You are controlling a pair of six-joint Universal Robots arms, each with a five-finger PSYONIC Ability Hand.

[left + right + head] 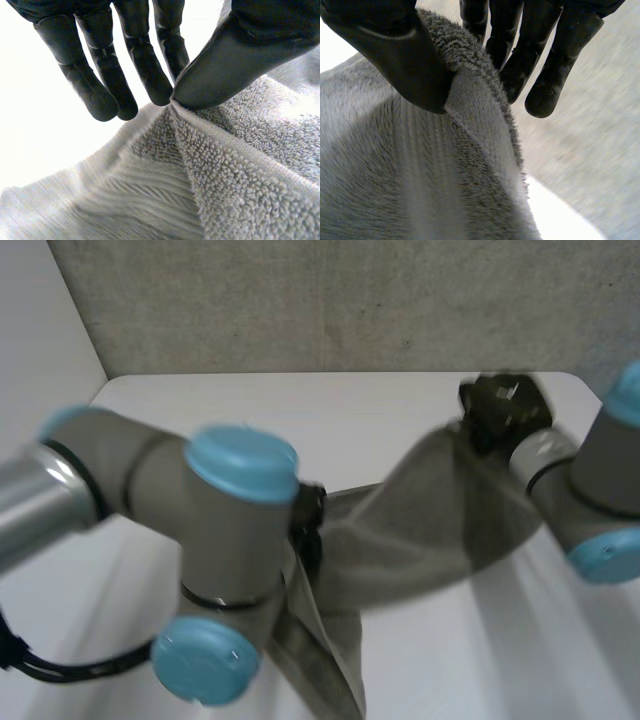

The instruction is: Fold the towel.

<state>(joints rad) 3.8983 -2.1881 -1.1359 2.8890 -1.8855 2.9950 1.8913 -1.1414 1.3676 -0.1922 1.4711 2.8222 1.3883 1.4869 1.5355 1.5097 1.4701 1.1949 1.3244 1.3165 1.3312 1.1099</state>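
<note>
1. White table (380, 410) under me, speckled grey wall (330, 300) behind it, and the grey towel (420, 530) is up off the surface, stretched between my two hands.
2. My left arm (210, 540) blocks a lot. My left hand (308, 520) is mostly hidden behind its big joint, just a black sliver at the towel's near end.
3. The left wrist view settles it: my left hand (230, 60) has its thumb pressed to a fingertip, with the towel's (240, 185) hemmed edge pinched between them. The other fingers hang straight alongside.
4. My right hand (505, 405) is raised near the table's far right corner, and the towel drapes down from it.
5. In the right wrist view, my right hand (395, 55) is clamped on too, its thumb squeezing a fold of towel (420, 175) against the fingers behind.
6. The towel's lower end drops past my left arm and is cut off at the head view's bottom edge. Whether it touches the table there, I can't tell.
</note>
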